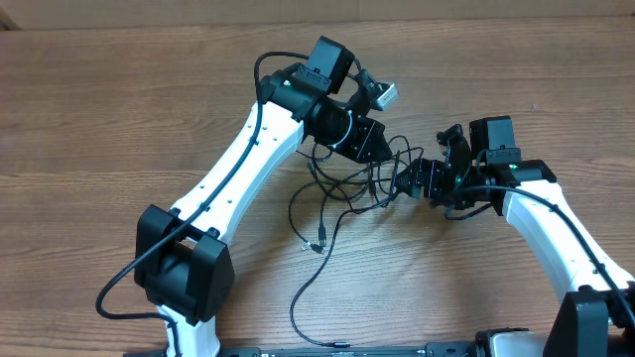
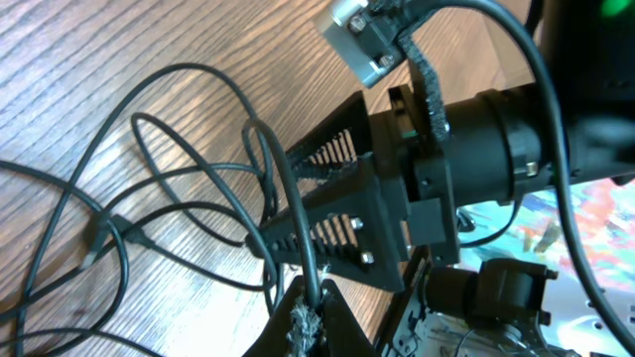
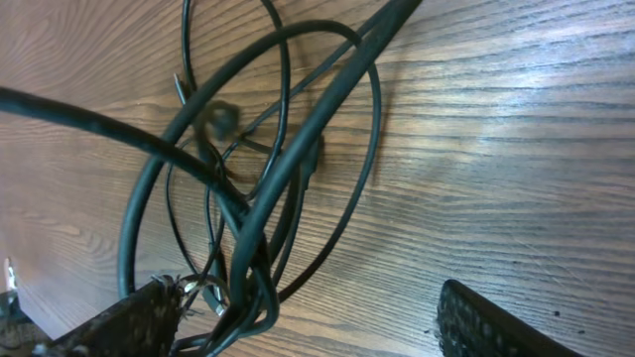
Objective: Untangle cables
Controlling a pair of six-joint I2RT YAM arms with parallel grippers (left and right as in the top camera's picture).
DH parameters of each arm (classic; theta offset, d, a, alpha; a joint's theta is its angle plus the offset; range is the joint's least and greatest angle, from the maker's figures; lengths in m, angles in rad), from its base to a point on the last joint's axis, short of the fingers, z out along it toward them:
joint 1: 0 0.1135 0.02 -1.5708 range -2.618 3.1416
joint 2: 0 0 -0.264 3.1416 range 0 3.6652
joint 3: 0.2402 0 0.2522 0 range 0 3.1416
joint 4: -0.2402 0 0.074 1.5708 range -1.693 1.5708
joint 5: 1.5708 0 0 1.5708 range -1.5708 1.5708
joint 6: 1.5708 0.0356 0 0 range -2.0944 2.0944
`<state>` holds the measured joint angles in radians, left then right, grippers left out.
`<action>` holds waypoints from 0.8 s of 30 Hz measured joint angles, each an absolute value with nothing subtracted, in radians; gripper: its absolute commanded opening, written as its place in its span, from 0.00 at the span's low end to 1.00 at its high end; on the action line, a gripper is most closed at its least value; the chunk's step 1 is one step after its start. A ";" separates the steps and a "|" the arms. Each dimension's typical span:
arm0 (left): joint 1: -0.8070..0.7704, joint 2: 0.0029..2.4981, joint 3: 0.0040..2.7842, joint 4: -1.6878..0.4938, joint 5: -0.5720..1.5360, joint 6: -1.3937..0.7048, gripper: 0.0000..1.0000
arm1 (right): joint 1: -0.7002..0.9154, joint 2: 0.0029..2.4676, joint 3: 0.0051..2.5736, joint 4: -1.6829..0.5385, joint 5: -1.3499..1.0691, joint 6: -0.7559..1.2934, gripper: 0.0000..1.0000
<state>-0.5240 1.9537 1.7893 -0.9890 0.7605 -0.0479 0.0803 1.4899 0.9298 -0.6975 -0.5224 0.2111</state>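
While one strand of the thin black flexible cables (image 3: pixel 248 238) is pinched by the left gripper (image 2: pixel 310 322), closed tight at its view's lower edge, the right gripper (image 3: pixel 313 315) is spread wide, loops lying unclamped between its jaws; the tangle is spread over the brown wooden counter (image 1: pixel 119 119) at frame centre.

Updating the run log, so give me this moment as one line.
left gripper shut on cables | right gripper open astride cables | cables tangled on table

Wood-grain table (image 1: pixel 119 99) — tangled black cables (image 1: pixel 346 188) in loose loops on it
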 measured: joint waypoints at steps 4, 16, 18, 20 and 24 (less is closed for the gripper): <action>-0.524 1.953 1.789 -0.997 0.746 -0.046 0.04 | 0.080 1.490 0.930 -0.678 -0.593 0.171 0.14; -0.524 1.954 1.789 -1.000 0.733 -0.046 0.05 | 0.080 1.490 0.930 -0.672 -0.609 0.138 0.25; -0.524 1.954 1.789 -1.002 0.731 -0.045 0.04 | 0.080 1.490 0.930 -0.672 -0.583 0.142 0.22; -0.524 1.953 1.789 -1.007 0.728 -0.045 0.04 | 0.080 1.490 0.930 -0.672 -0.563 0.148 0.20; -0.524 1.953 1.789 -1.013 0.717 -0.045 0.04 | 0.080 1.490 0.930 -0.665 -0.541 0.155 0.13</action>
<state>-0.5240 1.9533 1.7893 -1.0134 0.7166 -0.0452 0.0803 1.4899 0.9298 -0.6651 -0.5411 0.1547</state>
